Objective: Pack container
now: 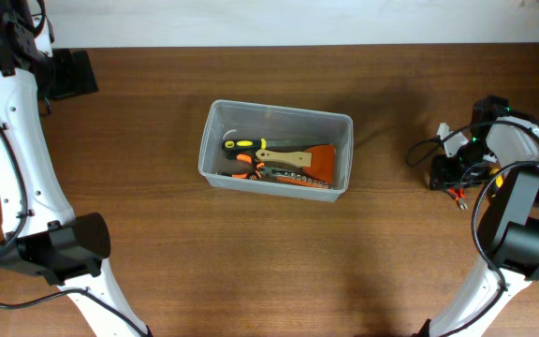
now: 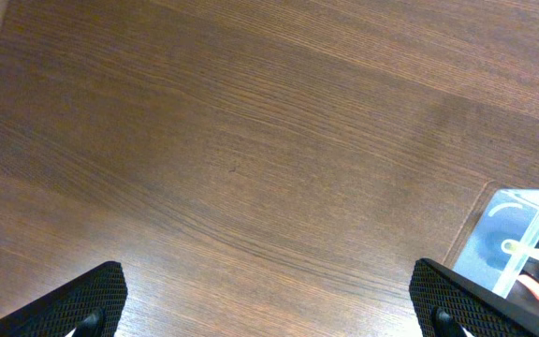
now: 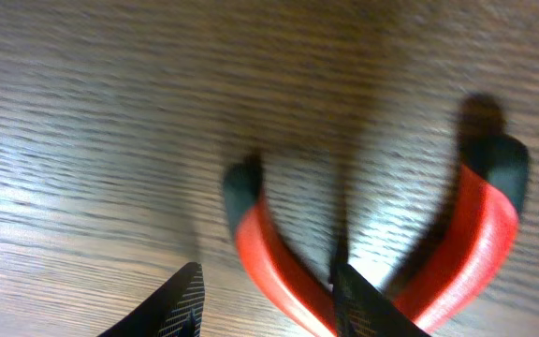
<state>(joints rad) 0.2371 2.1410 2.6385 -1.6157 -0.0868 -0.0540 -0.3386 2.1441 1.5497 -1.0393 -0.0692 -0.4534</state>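
Note:
The clear plastic container stands mid-table and holds a yellow-and-black screwdriver, a wooden-handled brush and orange-handled tools. Its corner shows at the right edge of the left wrist view. My left gripper is wide open and empty over bare wood, far left of the container, and shows at the top left overhead. My right gripper is low at the far right of the table. It is open, and its fingers straddle one handle of the red-handled pliers, which lie on the table.
Both arms' white links and black joints stand along the left and right sides of the table. A cable bundle sits by the right gripper. Brown wood tabletop surrounds the container.

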